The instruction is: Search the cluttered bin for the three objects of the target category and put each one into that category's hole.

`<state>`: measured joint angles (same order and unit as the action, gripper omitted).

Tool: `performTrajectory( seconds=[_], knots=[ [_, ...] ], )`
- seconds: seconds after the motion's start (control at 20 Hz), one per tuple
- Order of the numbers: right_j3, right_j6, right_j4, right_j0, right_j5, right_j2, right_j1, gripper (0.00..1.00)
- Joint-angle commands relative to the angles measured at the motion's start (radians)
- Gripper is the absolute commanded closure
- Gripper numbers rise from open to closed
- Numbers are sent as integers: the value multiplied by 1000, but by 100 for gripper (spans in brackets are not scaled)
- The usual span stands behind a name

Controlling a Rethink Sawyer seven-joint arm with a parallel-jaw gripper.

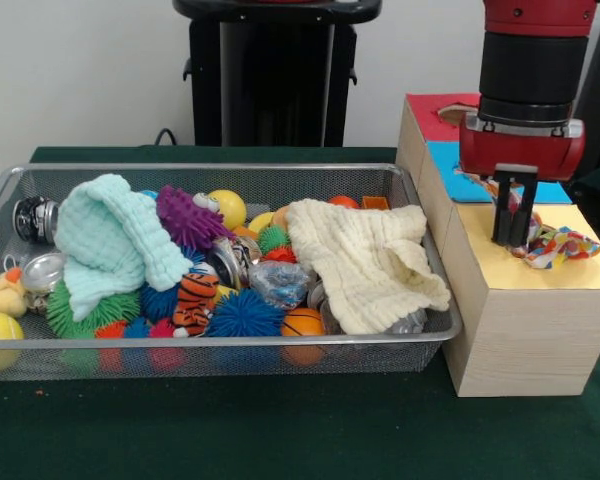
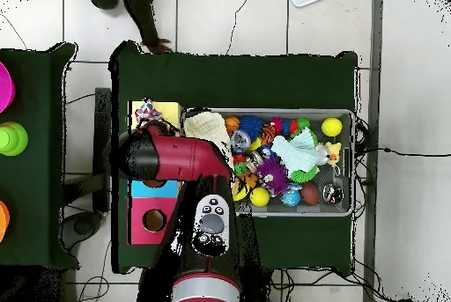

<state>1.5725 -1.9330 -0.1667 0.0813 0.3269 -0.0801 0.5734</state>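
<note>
The wire-mesh bin (image 1: 220,348) fills the left of the table, packed with toys and cloths. My gripper (image 1: 514,240) hangs over the yellow face (image 1: 540,275) of the nearest wooden box. Its jaws stand close together on a white fabric piece with red, blue and yellow blotches (image 1: 558,246), which trails right across the yellow face. The yellow-faced hole is hidden behind the gripper and the fabric. In the overhead view the fabric (image 2: 147,110) shows at the yellow box's end and the arm covers the gripper. No other printed piece shows in the bin (image 2: 352,162).
A thick mint-green waffle cloth (image 1: 115,240) lies at the bin's left and a thick cream waffle cloth (image 1: 365,262) at its right, over balls, spiky toys and cans. The blue face (image 1: 450,170) and red face (image 1: 440,110) lie behind the yellow one. A person (image 2: 141,12) stands beyond the table.
</note>
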Motion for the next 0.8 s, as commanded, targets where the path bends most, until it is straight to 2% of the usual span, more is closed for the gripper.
performTrajectory(
  seconds=[0.05,0.55,0.8],
  knots=[
    [60,-201,-43,8,-3,61,-56,100],
    [38,-206,-60,27,3,56,-73,100],
    [33,-187,-49,8,-40,70,-103,100]
  ],
)
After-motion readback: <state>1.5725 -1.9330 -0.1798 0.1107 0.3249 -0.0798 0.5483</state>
